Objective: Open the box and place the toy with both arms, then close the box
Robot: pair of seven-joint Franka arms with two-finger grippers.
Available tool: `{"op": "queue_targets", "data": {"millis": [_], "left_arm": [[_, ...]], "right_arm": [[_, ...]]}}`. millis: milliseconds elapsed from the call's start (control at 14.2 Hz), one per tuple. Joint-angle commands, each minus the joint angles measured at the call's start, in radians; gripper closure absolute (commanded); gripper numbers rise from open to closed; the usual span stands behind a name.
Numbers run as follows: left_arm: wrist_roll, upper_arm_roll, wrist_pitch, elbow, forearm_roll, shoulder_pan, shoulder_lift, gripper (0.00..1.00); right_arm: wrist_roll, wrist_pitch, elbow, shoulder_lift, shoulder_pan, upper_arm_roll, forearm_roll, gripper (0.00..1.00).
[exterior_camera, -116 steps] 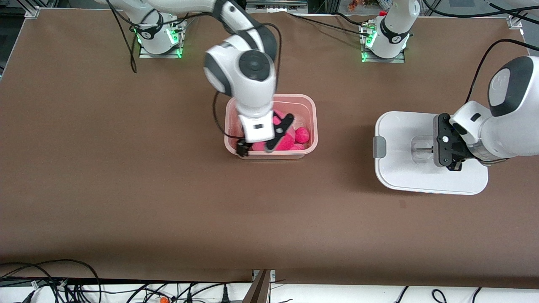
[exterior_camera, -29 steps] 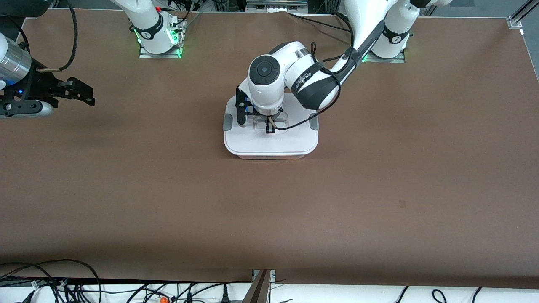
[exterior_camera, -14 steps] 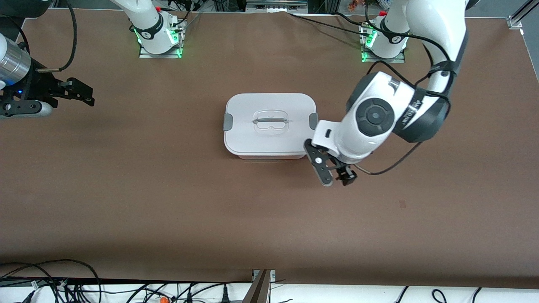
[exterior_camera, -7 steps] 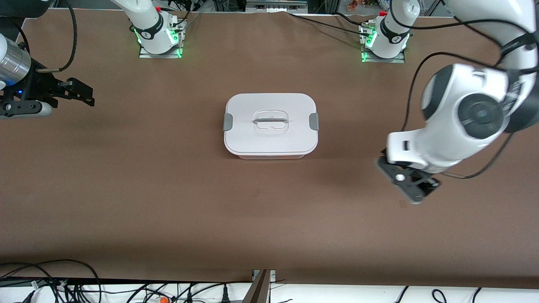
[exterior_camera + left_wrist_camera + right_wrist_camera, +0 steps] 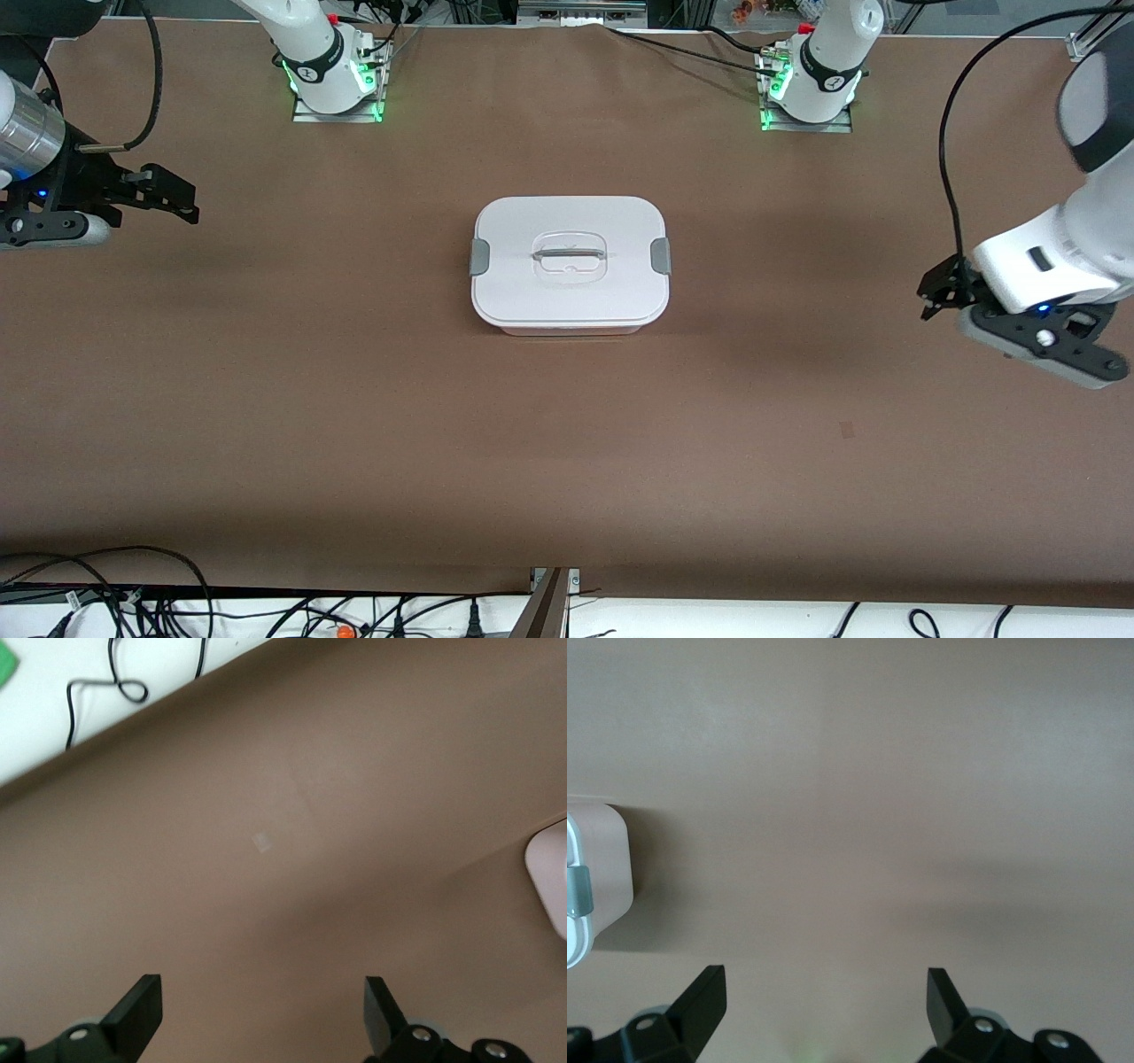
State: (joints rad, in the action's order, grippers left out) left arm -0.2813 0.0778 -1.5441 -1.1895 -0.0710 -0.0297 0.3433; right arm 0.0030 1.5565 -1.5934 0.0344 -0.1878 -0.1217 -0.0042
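Front view alone shows box lid handle.

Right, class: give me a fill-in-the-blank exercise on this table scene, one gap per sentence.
1. The box has its white lid ____.
2. The left gripper is over the bare table with its fingers ____.
3. The right gripper holds ____.
4. The lid's side clips are coloured ____.

Missing words: on; open; nothing; grey
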Motion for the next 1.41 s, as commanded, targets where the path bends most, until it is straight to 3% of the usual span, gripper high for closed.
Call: {"op": "queue_targets", "data": {"millis": [0, 351, 633, 914, 1335], "left_arm": [[0.088, 0.005, 0.059, -0.073, 0.068, 0.059, -0.104, 0.00], [0.070, -0.036, 0.056, -0.102, 0.071, 0.089, -0.156, 0.00], [0.090, -0.026, 0.059, -0.242, 0.097, 0.083, -0.265, 0.00], [0.221, -0.026, 0.094, -0.248, 0.115, 0.079, -0.270, 0.00], [0.225, -0.029, 0.091, -0.249, 0.091, 0.076, -0.264, 0.00]], "right_arm": [[0.011, -0.009, 0.021, 0.007, 0.004, 0.007, 0.000, 0.00], [0.012, -0.010, 0.021, 0.007, 0.002, 0.007, 0.000, 0.00], [0.011, -0.009, 0.021, 0.007, 0.002, 0.007, 0.000, 0.00], [0.011, -0.009, 0.021, 0.007, 0.002, 0.007, 0.000, 0.00], [0.011, -0.010, 0.021, 0.005, -0.001, 0.008, 0.001, 0.00]]}}
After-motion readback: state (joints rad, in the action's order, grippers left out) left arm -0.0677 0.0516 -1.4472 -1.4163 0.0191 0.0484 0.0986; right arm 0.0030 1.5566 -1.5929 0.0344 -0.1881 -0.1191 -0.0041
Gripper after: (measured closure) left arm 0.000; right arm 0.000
